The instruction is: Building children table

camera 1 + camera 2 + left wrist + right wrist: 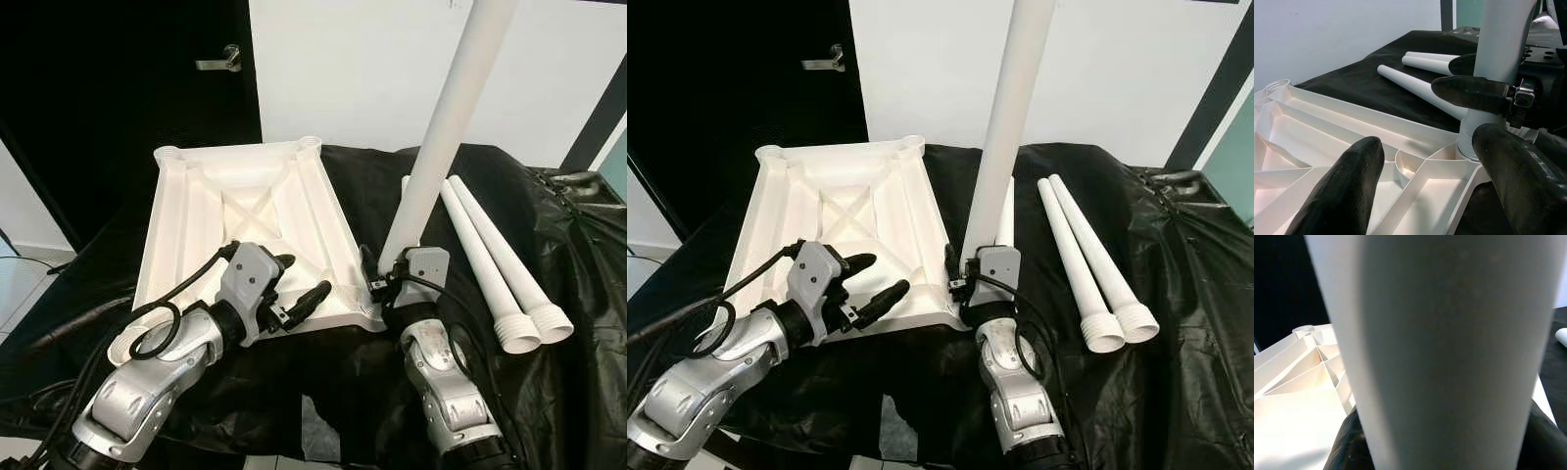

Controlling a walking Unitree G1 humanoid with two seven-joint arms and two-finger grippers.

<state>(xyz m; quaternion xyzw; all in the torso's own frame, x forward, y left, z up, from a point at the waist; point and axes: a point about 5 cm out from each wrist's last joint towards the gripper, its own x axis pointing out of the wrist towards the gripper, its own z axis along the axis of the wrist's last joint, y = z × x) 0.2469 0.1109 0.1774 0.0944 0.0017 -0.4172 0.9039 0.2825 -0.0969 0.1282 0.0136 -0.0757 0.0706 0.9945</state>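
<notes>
right pincer grips upright leg at tabletop corner; left pincer released.

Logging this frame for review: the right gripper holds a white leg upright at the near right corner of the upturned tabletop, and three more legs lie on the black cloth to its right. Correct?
Yes. Three spare legs lie on the black cloth, as the left wrist view shows. The rest holds: the right gripper is shut on the upright leg at the near right corner of the upturned tabletop.

Place: indoor room, likely home | far: white wall, dark door with handle | near: black-draped surface
</notes>
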